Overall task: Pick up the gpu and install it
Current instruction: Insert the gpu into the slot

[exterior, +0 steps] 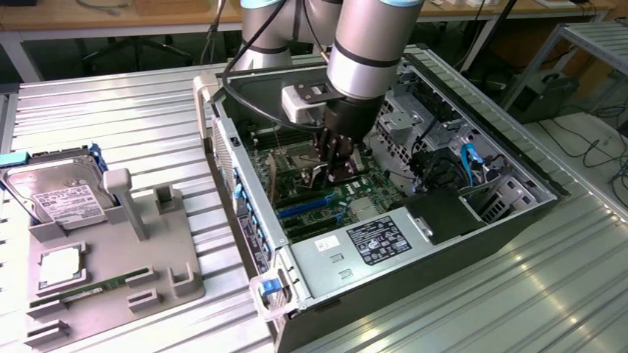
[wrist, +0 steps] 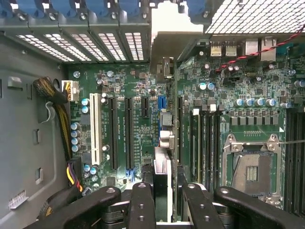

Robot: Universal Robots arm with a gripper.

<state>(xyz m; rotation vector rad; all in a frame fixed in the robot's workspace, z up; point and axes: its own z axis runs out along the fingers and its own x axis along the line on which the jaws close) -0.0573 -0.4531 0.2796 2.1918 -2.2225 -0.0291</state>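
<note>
While the arm reaches down into the open computer case (exterior: 510,213), the gripper (exterior: 334,163) hangs just above the motherboard (exterior: 339,198), its fingers (wrist: 143,200) clamped on the gpu (wrist: 163,143). In the wrist view the card is seen edge-on, standing upright between the two black fingers, its silvery bracket (wrist: 164,45) reaching toward the slotted rear wall of the case. The card's lower edge sits over the board between the black expansion slots (wrist: 121,133) and the row of memory slots (wrist: 205,138); whether it touches the board cannot be told. An empty CPU socket (wrist: 250,167) lies beside the memory slots. In the exterior view, a grey fixture tray (exterior: 108,272) rests on the tabletop (exterior: 128,125) toward the exterior view's left, well apart from the case, holding a hard drive (exterior: 61,198), a processor chip (exterior: 61,266) and a memory stick (exterior: 84,290).
</note>
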